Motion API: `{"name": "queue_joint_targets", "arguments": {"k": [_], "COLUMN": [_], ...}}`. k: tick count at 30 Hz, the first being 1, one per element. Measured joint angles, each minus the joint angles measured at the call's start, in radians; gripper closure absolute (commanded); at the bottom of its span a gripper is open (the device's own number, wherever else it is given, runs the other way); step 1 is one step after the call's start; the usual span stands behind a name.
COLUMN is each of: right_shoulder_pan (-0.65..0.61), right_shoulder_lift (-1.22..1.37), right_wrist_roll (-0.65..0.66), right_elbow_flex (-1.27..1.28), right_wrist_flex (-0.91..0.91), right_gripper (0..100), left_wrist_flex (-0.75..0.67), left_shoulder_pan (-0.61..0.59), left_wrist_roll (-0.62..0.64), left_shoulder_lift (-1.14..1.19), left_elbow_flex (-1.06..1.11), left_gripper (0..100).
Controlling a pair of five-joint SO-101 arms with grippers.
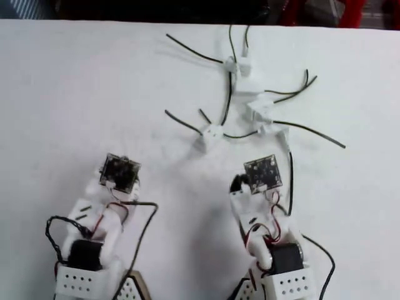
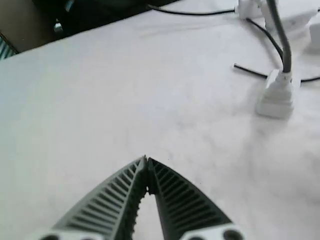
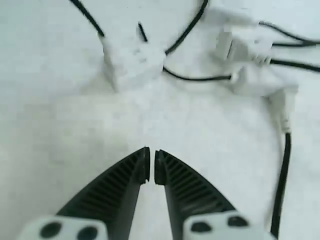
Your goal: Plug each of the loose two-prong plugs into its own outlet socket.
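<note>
The high view gives me the whole tangle of small white plastic plugs and sockets on black cords (image 1: pixel 261 107), spread over the white table (image 1: pixel 75 94) toward its far edge. My right wrist view shows a white blocky connector (image 3: pixel 131 64) ahead of the right gripper (image 3: pixel 151 167) and a white two-prong plug (image 3: pixel 281 102) off to one side, both clear of its jaws. Both pairs of jaws are closed on nothing, and the left gripper (image 2: pixel 147 175) hangs over bare table, well apart from an upright white connector with a black cord (image 2: pixel 276 95).

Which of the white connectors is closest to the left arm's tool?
The lone connector at the cluster's left edge; the other connectors lie farther right, away from the left tool.
</note>
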Motion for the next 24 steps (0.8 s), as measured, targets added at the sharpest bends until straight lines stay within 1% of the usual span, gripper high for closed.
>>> {"name": "queue_joint_targets", "arguments": {"k": [5,8,11,18,24], "right_shoulder_pan": [0.000,0.000,0.000,0.000,0.000], "right_shoulder_lift": [0.000,0.000,0.000,0.000,0.000], "right_wrist_roll": [0.002,0.002,0.002,0.002,0.002], "right_elbow_flex": [0.000,0.000,0.000,0.000,0.000], "right_wrist_flex": [0.183,0.264,0.308,0.328,0.328], "right_gripper": [98.1,98.1,98.1,98.1,98.1], "left_wrist_flex": [0.195,0.275,0.341,0.454,0.465], "left_shoulder_pan": [0.000,0.000,0.000,-0.003,-0.080], "left_wrist_roll": [-0.002,-0.002,-0.002,-0.002,-0.003], "left_shoulder_lift": [0.000,0.000,0.000,0.000,0.000], "left_elbow_flex": [0.000,0.000,0.000,0.000,0.000], "left_gripper": [98,98,98,98,98]}}
